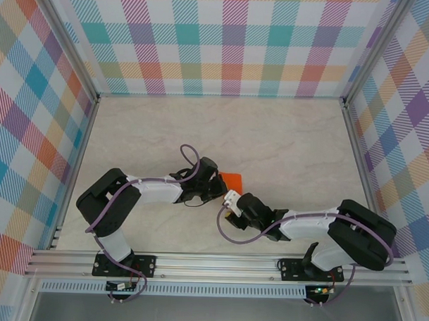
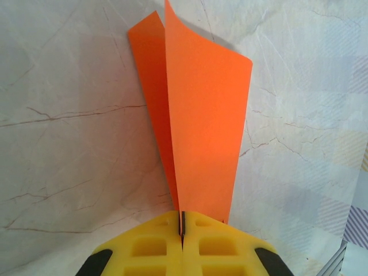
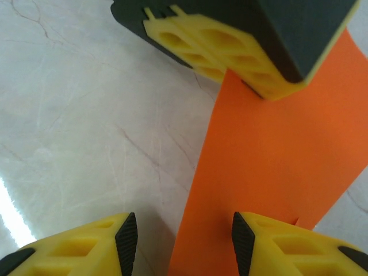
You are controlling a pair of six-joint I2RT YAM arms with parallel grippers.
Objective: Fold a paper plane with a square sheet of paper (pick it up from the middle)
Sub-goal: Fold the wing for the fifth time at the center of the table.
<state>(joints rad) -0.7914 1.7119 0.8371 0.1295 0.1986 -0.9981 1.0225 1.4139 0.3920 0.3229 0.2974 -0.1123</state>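
The square sheet of paper [image 2: 207,126] is bright orange and bent up into two flaps that meet at a crease. My left gripper [image 2: 183,217] is shut on it at that crease, yellow fingers pressed together. From above, the sheet [image 1: 233,180] pokes out to the right of the left gripper [image 1: 217,183], near the table's middle. My right gripper [image 1: 230,205] sits just in front of it. In the right wrist view the right gripper [image 3: 184,236] stands open, the sheet [image 3: 276,161] reaching down between its pads with its left edge in the gap. The left gripper's fingers [image 3: 230,52] hold the sheet's top.
The marble-patterned table [image 1: 293,142] is bare around the paper. Plaid walls [image 1: 226,41] close it in at the back and both sides. An aluminium rail [image 1: 218,263] carrying both arm bases runs along the near edge.
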